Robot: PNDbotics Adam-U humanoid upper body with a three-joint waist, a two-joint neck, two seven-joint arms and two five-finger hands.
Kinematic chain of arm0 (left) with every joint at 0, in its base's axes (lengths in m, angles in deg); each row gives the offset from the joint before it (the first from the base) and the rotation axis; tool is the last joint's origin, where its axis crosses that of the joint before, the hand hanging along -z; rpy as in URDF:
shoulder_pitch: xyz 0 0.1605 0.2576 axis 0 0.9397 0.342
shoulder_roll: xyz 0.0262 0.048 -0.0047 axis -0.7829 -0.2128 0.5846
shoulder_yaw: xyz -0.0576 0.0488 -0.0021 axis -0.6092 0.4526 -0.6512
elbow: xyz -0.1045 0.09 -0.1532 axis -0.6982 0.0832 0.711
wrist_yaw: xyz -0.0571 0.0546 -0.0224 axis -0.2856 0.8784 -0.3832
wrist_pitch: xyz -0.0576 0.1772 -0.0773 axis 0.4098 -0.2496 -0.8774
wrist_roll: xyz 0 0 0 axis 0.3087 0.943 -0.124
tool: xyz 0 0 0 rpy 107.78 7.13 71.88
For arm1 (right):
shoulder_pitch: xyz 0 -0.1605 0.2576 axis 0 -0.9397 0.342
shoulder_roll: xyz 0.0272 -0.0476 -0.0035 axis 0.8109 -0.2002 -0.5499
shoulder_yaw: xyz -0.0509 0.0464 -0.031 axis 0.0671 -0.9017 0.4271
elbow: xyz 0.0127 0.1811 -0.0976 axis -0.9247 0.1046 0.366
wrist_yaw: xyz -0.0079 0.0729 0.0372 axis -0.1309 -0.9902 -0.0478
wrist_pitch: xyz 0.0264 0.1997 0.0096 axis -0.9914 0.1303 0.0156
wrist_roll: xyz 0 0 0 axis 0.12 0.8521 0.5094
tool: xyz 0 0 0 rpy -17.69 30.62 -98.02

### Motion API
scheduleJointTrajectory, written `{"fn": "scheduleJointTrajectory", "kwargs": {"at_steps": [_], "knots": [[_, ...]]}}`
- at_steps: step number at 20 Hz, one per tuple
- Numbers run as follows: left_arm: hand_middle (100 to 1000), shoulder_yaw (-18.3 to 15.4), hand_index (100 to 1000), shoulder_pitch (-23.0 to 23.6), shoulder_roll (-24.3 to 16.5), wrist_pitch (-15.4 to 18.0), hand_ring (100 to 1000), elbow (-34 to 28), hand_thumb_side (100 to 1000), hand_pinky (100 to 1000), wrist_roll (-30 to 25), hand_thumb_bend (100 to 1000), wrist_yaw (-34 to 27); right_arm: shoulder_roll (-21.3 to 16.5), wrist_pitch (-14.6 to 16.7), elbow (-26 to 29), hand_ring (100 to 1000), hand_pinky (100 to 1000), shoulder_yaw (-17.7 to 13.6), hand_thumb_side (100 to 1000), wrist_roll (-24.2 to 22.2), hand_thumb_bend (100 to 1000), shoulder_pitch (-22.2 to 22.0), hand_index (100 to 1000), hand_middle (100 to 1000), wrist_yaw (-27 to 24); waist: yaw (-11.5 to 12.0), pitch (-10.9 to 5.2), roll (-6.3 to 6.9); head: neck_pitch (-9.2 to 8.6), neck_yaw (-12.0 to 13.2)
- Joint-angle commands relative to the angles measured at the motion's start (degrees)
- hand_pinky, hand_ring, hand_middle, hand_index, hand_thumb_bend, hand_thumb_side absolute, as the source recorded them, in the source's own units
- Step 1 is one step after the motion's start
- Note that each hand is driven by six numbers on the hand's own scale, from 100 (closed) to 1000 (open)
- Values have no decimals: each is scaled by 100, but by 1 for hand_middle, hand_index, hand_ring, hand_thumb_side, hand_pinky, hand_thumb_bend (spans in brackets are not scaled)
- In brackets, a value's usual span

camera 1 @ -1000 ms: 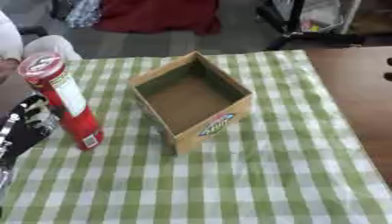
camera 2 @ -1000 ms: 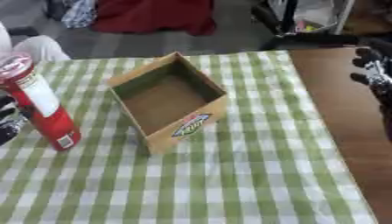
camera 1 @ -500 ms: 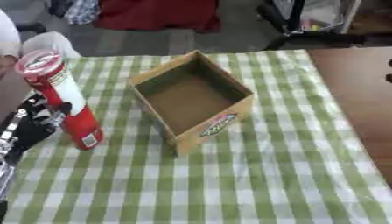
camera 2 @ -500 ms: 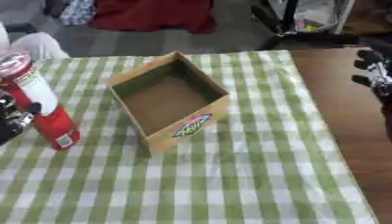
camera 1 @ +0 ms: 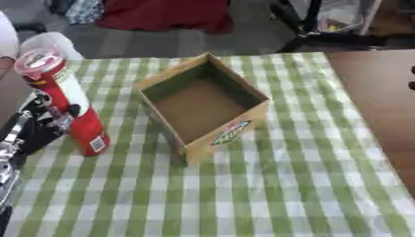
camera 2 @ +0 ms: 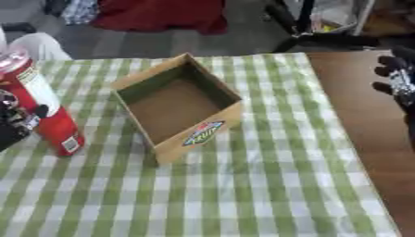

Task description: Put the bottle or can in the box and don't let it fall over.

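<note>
so there's a tall red can [camera 1: 69, 104] with a pale lid standing upright on the green and white checked cloth [camera 1: 267, 185], over at the left side of the table, still outside the box [camera 1: 203, 104]; the box is an open cardboard one sitting roughly mid-table, turned corner-on to the camera, nothing inside it that i can see, with a colourful logo sticker on the side wall nearest the camera; can and box are near each other but not touching, a strip of cloth shows between them; the left hand [camera 1: 45, 121] comes in from the left edge and is right up against the can's lower half, dark fingers curled round the body of it from the left side, a thumb or fingertip showing dark against the red about halfway up; can looks straight, not tilted; the right hand [camera 2: 397, 81] only shows clearly in the right eye view, way off at the right edge over the bare brown tabletop [camera 2: 356, 120] beyond the cloth, well away from the box; it's holding nothing, and its fingers show as a row of dark bumps, but i honestly can't tell if they're curled or relaxed; behind the table there's floor with some red fabric [camera 1: 166, 14] and a dark stand
</note>
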Motion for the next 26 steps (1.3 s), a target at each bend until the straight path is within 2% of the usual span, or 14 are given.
{"fn": "scheduleJointTrajectory", "kwargs": {"at_steps": [1, 9, 26], "knots": [[1000, 1, 954, -130, -151, 39, 1000, -44, 497, 936, -15, 427, 64, -69, 12, 98, 868, 834, -19, 550, -17, 100, 68, 894, 805, -10, -12, -42, -9, -66, -11], [1000, -4, 936, -151, -180, 61, 1000, -78, 467, 929, -205, 441, 237, -73, 7, 92, 868, 835, -24, 551, -21, 100, 70, 893, 805, -16, -13, -45, -9, -46, -35], [992, 34, 923, -324, -146, 71, 1000, 33, 489, 920, -152, 465, 311, -68, -41, 96, 868, 835, -21, 555, -40, 100, 94, 893, 804, -18, -37, -24, -18, -99, -23]]}}
